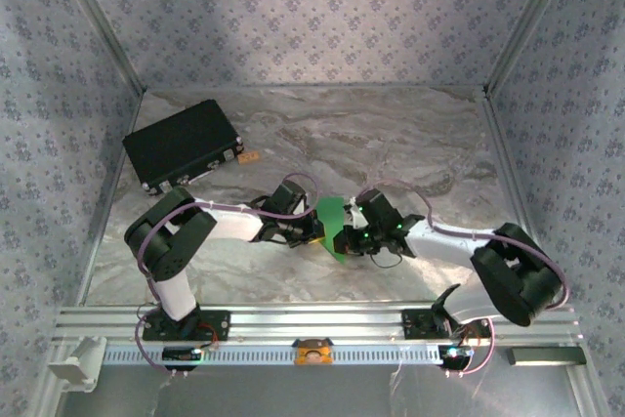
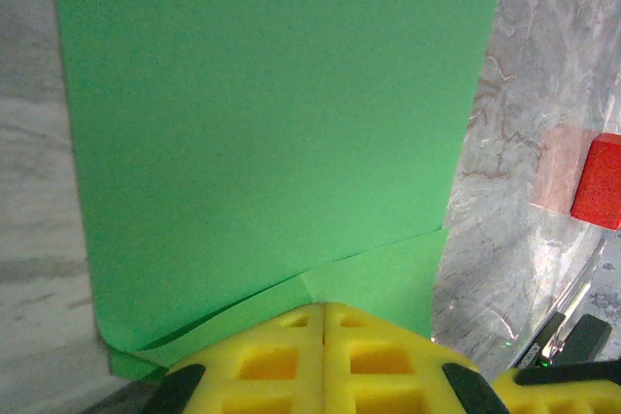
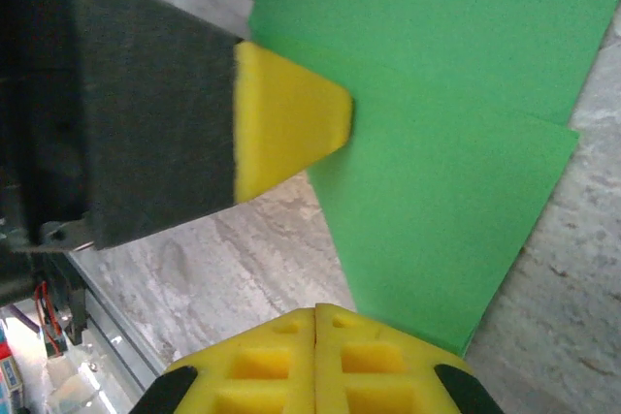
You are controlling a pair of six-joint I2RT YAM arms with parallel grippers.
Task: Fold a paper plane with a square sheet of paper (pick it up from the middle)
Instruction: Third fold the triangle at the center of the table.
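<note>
The square sheet of paper (image 1: pixel 334 225), bright green and partly folded into overlapping layers, sits mid-table between my two grippers. My left gripper (image 1: pixel 314 231) reaches it from the left. Its yellow jaws (image 2: pixel 323 309) are shut, and the paper (image 2: pixel 272 123) creases right at their tip. In the right wrist view one left finger (image 3: pixel 291 113) overlaps the paper's (image 3: pixel 446 143) left edge. My right gripper (image 1: pixel 356 239) comes from the right with its jaws (image 3: pixel 317 313) shut. Its right fingertip covers the sheet's near edge, and nothing shows between the jaws.
A black rectangular case (image 1: pixel 183 144) lies at the back left. A small red block (image 2: pixel 604 181) stands on the marbled table (image 1: pixel 410 144) beside the case. Patterned walls enclose three sides, and a metal rail (image 1: pixel 312 324) runs along the near edge.
</note>
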